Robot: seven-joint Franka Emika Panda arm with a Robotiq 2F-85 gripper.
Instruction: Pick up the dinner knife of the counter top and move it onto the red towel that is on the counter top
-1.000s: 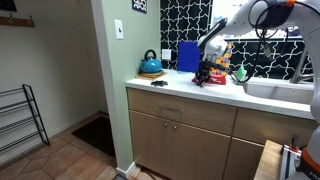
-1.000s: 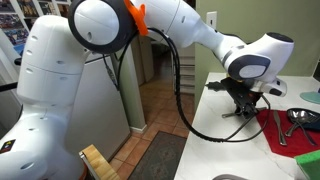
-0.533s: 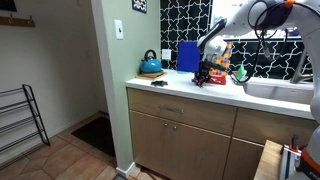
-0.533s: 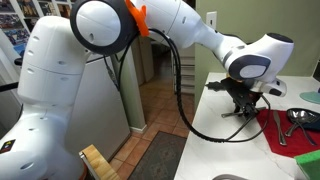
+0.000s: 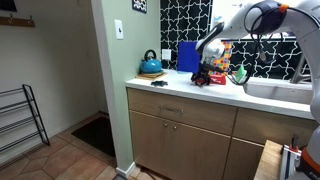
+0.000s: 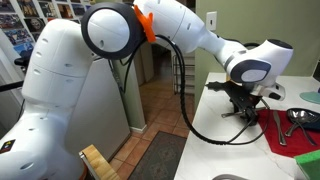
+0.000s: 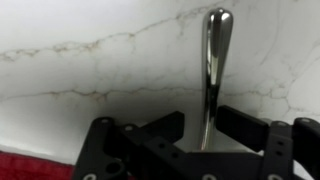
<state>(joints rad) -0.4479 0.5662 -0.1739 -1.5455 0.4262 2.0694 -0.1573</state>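
Note:
In the wrist view the dinner knife (image 7: 214,60) lies on the white marbled counter top (image 7: 80,70), its shiny handle pointing away. My gripper (image 7: 203,125) is down at the counter with one black finger on each side of the knife. The right finger is close against it and a small gap shows on the left, so the jaws are open around it. A strip of the red towel (image 7: 30,168) shows at the bottom left. In both exterior views the gripper (image 6: 243,108) (image 5: 203,78) is low on the counter, just beside the red towel (image 6: 290,135).
A teal kettle (image 5: 151,64), an upright blue panel (image 5: 187,56) and a small black object (image 5: 158,82) stand on the counter. A sink (image 5: 280,90) lies to the right of the gripper in exterior view 1. Metal utensils (image 6: 296,118) rest on the towel. The counter edge (image 6: 215,160) is close.
The arm's upper links have shifted slightly. The gripper stays at the same spot on the counter over the knife.

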